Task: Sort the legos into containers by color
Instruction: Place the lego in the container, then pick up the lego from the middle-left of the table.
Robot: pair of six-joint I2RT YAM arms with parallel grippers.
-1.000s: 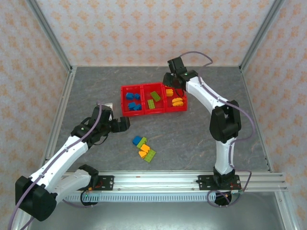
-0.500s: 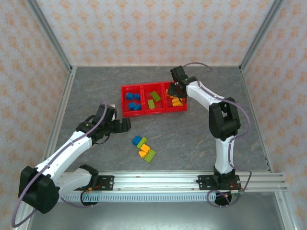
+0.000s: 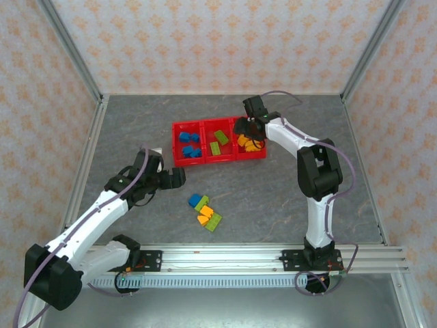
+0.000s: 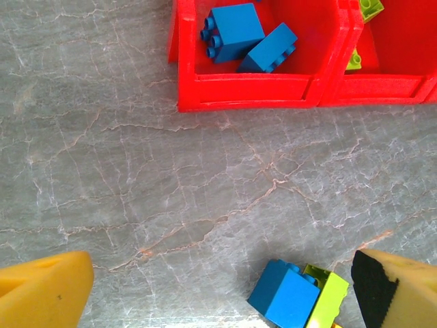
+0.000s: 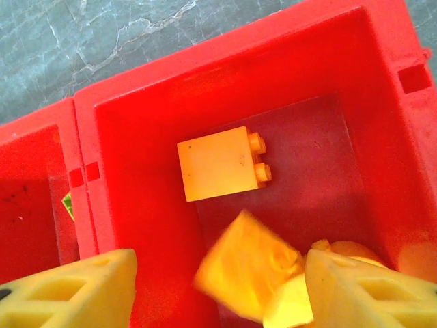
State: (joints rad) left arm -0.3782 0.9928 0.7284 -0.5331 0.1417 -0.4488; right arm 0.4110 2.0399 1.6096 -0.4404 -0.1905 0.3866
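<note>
Tabletop (image 3: 293,198) of grey stone pattern carries everything. At its middle sits the row of three red bins (image 3: 205,161), joined side by side: blue bricks in the left one, green in the middle, orange-yellow in the right.

The step in hand looks like a drop-off into the orange bin (image 5: 321,137). The right gripper (image 3: 247,128) hangs just over that bin. In its wrist view the yellow fingers (image 5: 82,294) stand apart with a blurred orange brick (image 5: 246,266) between them, clear of one finger and close to the other. I judge it loose and on its way down beside the sharp-edged orange brick (image 5: 220,164) lying on the bin floor.

The left gripper (image 3: 174,179) hovers low over bare table between the bins and the loose pile (image 3: 205,212), jaws spread wide and holding nothing. Its wrist view has a blue brick (image 4: 283,297) touching a lime-green brick (image 4: 326,301) near one finger, with the blue bin (image 4: 246,92) beyond.

About five bricks lie unsorted in that pile, well apart from the bins, so the task seems well along but unfinished. Next, the right arm needs to lift clear of the rim. The left arm should shift over the pile, centre its jaws on one brick (the blue one at the edge seems easiest) and close without dragging the green neighbour along.
</note>
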